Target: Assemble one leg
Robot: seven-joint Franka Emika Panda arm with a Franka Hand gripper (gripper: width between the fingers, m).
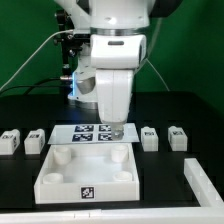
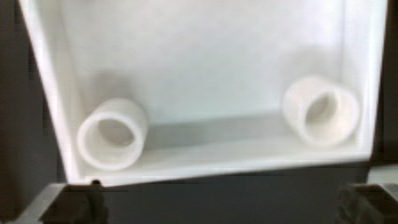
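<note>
Leg: small tagged white block lying just beside the tray, off its far corner on the exterior view's right, not yet grasped. The gripper hangs above the tray's far rim; its jaws are spread. Recommended approach: centre over the block, descend squarely, pinch its flat sides.

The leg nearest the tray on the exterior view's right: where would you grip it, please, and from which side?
Probably take the leg from above, across its side faces: it lies low on the table, with gaps to the tray and the neighbouring leg.
</note>
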